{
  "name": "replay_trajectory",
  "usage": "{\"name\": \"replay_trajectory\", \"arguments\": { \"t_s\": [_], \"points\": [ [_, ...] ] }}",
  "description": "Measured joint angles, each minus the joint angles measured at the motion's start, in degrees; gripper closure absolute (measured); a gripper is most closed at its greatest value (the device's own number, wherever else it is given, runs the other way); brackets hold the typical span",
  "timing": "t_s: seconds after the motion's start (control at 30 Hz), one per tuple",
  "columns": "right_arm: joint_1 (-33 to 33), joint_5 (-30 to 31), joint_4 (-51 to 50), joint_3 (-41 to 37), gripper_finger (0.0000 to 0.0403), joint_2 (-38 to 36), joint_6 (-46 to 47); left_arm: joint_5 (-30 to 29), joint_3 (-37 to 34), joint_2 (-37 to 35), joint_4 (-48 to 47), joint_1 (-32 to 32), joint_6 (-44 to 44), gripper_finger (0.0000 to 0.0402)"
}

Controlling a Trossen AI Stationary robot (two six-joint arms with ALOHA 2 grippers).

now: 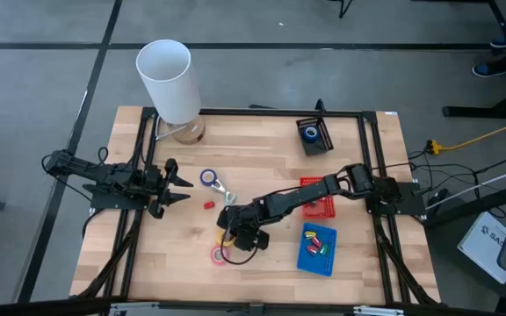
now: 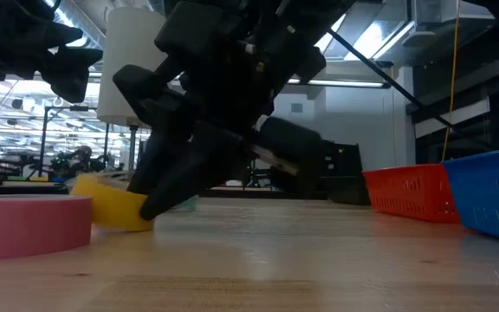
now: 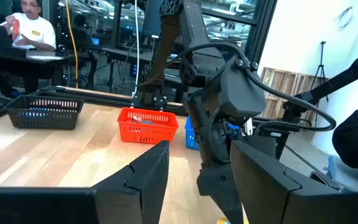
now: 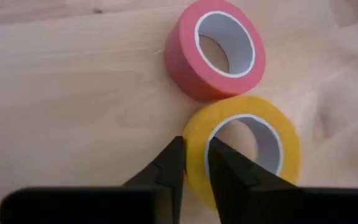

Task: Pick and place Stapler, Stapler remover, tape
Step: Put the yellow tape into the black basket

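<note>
the right gripper (image 4: 194, 163) was down at the yellow tape (image 4: 247, 149), its fingers (image 4: 166, 169) pinching the roll's wall, one inside the ring and one outside. the pink tape (image 4: 216, 50) lay touching it on the wooden surface (image 1: 271, 149). the left gripper (image 1: 178, 187) hovered well apart, fingers spread and empty.

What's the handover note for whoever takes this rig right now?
Right gripper: down at the table's front centre, fingers pinching the wall of the yellow tape roll, which is still on the wood and touches the pink roll.
Left gripper: open, idle at the left side.
Done: one blue roll in the black basket; items lie in the blue bin.
Left: yellow, pink, the blue roll mid-table.
</note>
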Motion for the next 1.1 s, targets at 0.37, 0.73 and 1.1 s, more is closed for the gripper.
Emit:
{"name": "replay_trajectory", "arguments": {
  "t_s": [0.37,0.73,1.1],
  "points": [
    [-3.2,-0.6,-10.1,-0.4,0.0371,-6.8,13.2,0.0,0.0,0.0,0.0,0.0,0.0,0.0233],
    [-10.5,-0.6,-23.8,-0.7,0.0371,-21.6,19.8,0.0,0.0,0.0,0.0,0.0,0.0,0.0233],
    [-20.8,0.1,-31.8,-3.9,0.0371,-32.9,27.3,0.0,0.0,0.0,0.0,0.0,0.0,0.0233]
  ]
}}
